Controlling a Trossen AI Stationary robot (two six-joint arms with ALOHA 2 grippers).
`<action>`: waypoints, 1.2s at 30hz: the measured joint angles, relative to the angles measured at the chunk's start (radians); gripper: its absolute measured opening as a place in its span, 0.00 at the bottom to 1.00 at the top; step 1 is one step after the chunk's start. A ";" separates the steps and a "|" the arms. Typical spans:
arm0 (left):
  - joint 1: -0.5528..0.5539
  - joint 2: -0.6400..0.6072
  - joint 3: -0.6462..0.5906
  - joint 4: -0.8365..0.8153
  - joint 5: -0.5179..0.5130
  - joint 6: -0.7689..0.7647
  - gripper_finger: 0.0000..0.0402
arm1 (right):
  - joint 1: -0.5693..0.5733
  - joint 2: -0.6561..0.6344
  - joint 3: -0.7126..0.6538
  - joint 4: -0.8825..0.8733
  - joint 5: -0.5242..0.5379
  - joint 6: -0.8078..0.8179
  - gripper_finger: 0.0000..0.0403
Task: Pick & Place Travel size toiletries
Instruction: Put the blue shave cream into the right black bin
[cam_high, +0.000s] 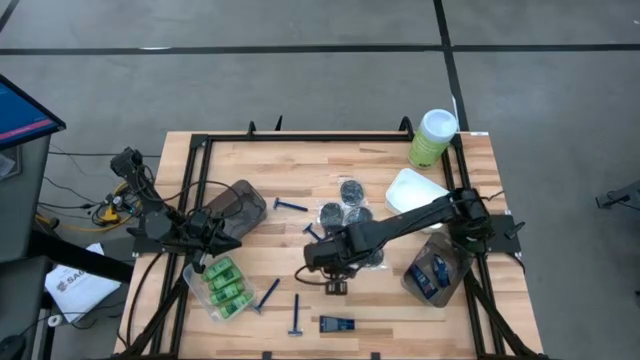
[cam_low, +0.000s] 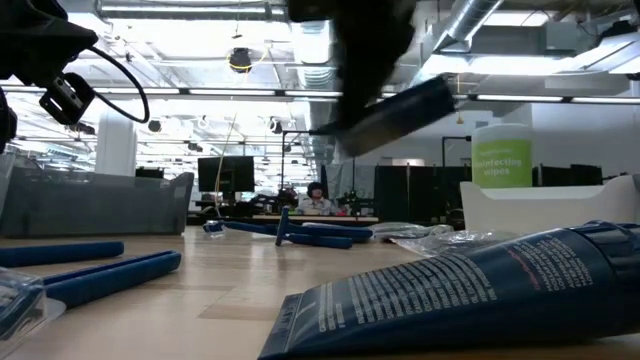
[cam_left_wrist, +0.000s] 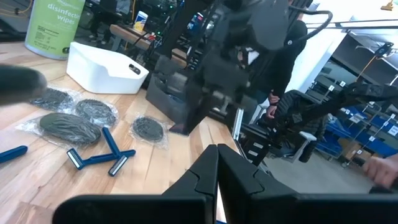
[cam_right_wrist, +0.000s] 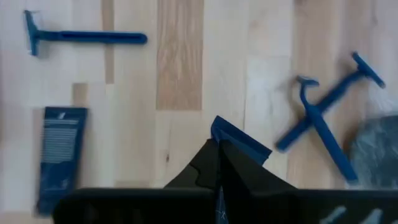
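My right gripper (cam_high: 335, 283) hangs above the table's middle near part, shut on a small dark-blue tube (cam_low: 405, 112). On the wood below lie another dark-blue tube (cam_right_wrist: 61, 155), a single blue razor (cam_right_wrist: 87, 37) and two crossed razors (cam_right_wrist: 326, 118). Dark round pads in clear wrap (cam_high: 345, 208) lie just beyond. My left gripper (cam_high: 205, 250) waits shut at the left, over a clear tub of green mini bottles (cam_high: 225, 283). My right gripper pinches the dark-blue tube between its two fingers, coming from above and pointing steeply down. One flat end of the tube (cam_right_wrist: 241, 142) sticks out past the fingertips. The tube is lifted clear of the table and slants, one end higher (cam_low: 445, 95).
A smoky tub (cam_high: 240, 205) stands left of centre, a white tub (cam_high: 415, 190) and the tall green canister (cam_high: 432, 138) at the far right. Another smoky tub with dark-blue tubes (cam_high: 435, 270) sits at the near right. More razors (cam_high: 268, 294) lie near the front edge.
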 joint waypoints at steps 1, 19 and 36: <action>0.000 0.003 0.000 0.004 0.000 0.000 0.00 | 0.004 -0.016 0.002 -0.046 -0.001 0.034 0.00; 0.000 0.033 0.000 0.012 0.009 0.000 0.00 | 0.274 -0.381 -0.306 -0.499 0.041 0.952 0.00; 0.000 0.046 0.000 0.019 0.010 0.000 0.00 | 0.317 -0.553 -0.862 -0.182 -0.024 1.322 0.00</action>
